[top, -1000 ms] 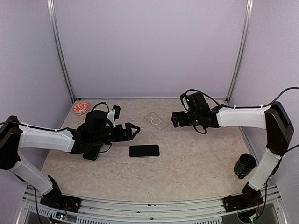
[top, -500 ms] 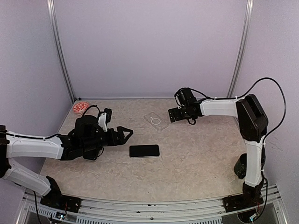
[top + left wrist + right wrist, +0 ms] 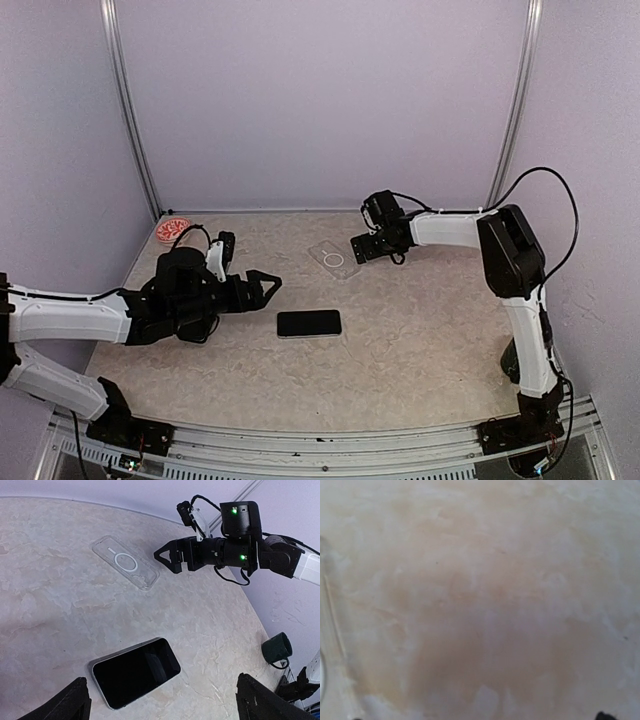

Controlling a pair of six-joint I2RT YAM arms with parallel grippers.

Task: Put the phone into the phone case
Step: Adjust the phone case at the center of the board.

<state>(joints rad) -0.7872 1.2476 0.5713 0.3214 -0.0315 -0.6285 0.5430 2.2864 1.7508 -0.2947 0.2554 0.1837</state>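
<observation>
Both left gripper (image 3: 270, 287) and right gripper (image 3: 356, 250) are standing with fingers spread; phone (image 3: 309, 323) is showing in top and left wrist views only.

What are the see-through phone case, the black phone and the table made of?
The phone case looks like clear plastic: the table shows through it, and it has a white ring on it. The phone has a glossy black front, probably glass, since it reflects light. The table looks like matte beige marbled laminate or stone; I can't tell which.
</observation>
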